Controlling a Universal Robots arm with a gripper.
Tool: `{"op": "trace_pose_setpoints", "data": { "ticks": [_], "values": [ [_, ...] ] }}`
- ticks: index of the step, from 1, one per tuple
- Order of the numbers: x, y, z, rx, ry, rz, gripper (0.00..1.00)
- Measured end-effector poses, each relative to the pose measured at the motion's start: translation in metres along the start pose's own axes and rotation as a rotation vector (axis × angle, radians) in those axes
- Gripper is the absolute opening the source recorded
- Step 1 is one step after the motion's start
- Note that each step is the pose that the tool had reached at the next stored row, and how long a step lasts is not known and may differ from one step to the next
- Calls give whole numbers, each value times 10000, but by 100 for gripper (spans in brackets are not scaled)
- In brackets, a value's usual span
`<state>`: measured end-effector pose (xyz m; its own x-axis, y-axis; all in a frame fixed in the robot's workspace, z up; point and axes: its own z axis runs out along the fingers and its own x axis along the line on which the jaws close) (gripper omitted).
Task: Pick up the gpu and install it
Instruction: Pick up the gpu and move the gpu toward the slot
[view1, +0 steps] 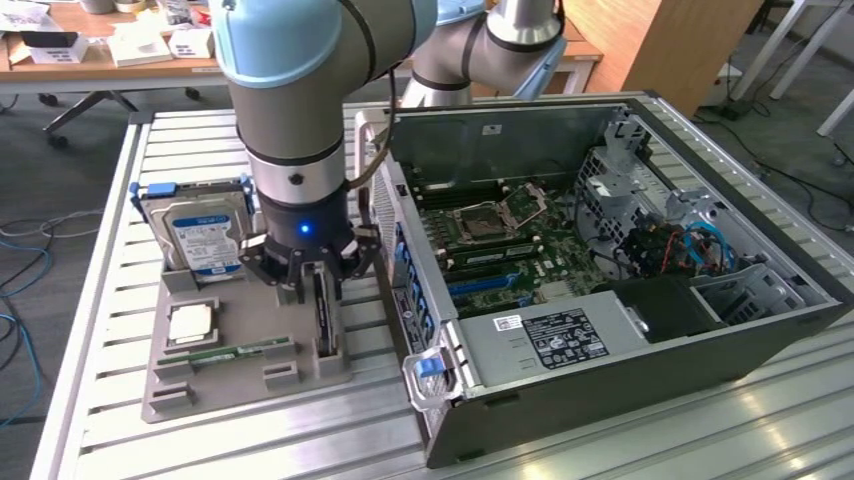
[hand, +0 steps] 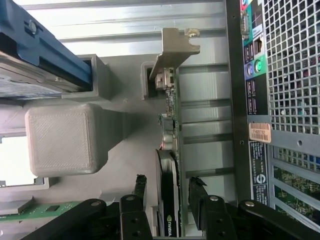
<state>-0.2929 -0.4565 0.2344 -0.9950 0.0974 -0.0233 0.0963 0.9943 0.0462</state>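
The gpu (view1: 324, 322) stands on edge in a slot of the grey parts tray (view1: 247, 395), a thin dark card. The wrist view looks along its edge: the gpu (hand: 169, 150) runs up to its silver end bracket (hand: 176, 46). My gripper (view1: 310, 278) has come down over the card's near end. It is open, and its black fingertips (hand: 140, 186) stand on either side of the card with a small gap on each side. The gripper (hand: 168, 191) straddles the card without clamping it.
An open computer case (view1: 747, 330) lies on the exterior view's right, motherboard (view1: 514, 240) exposed, its rear panel (hand: 280, 100) close beside the card. The tray also holds a silver hard drive (view1: 200, 235), a processor chip (view1: 191, 320) and a green memory stick (view1: 227, 352).
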Motion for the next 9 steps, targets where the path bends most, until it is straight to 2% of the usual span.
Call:
{"op": "trace_pose_setpoints", "data": {
  "ticks": [9],
  "values": [
    [9, 8, 44, 1, 0, 13, 47]
  ]
}}
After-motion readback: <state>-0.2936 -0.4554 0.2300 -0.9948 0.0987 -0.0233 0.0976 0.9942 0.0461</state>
